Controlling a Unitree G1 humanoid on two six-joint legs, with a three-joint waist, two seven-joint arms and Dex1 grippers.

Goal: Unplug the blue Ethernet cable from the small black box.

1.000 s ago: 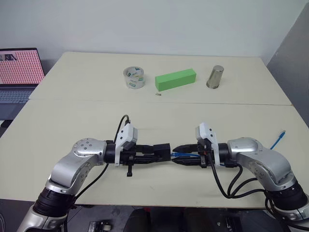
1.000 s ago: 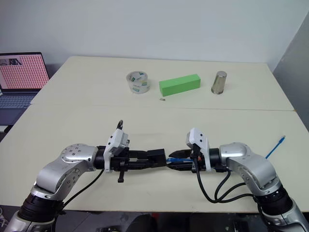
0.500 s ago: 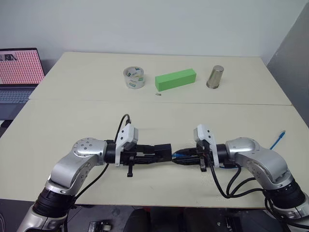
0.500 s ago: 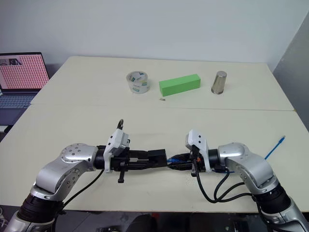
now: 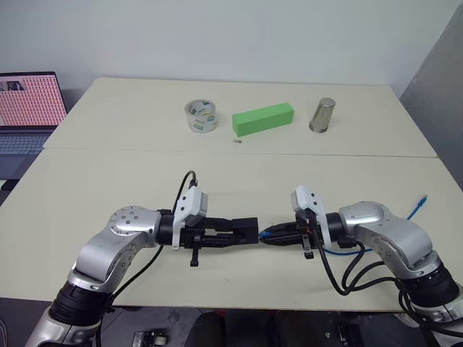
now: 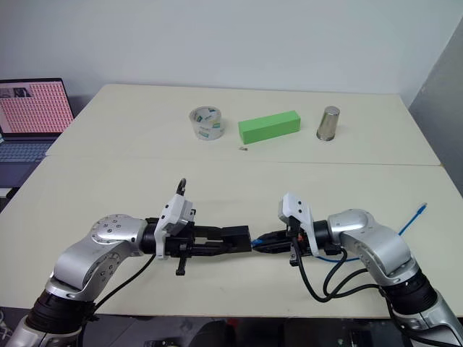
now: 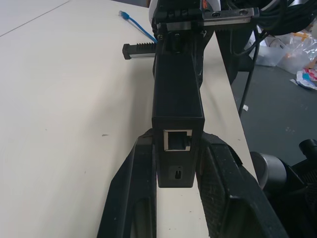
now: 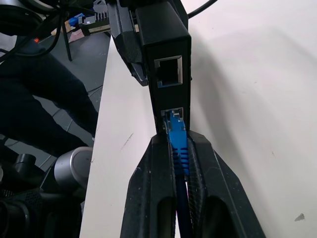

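Two pale tables point(image 5: 108, 166) stand pushed together in front of a plain wall, so the robot has one big flat place to work. At the far left sits a laptop point(image 5: 25, 108), out of the way. Far back on the top are a green block point(image 5: 263, 118), a roll of clear tape point(image 5: 201, 116) and a metal cup point(image 5: 323, 115). They are well apart from the arms and play no part in this job.

Near the front edge the two arms reach toward each other. The left gripper point(image 7: 176, 163) is squeezed tight on the small black box point(image 7: 177, 106), one finger on each side, to keep it from sliding when the cord gets pulled. The right gripper point(image 8: 179, 148) is pinched tight on the blue Ethernet cable point(image 8: 177, 141), right behind its plug. It holds there because that is the firm part to pull on.

The plug looks like it sits at the mouth of the lower port, maybe partly in. The port above it is empty. The rest of the blue cord trails off toward the table's right edge, where its other end point(image 5: 421, 202) lies loose.

I think the right gripper is just about to let go and grip the cable again.
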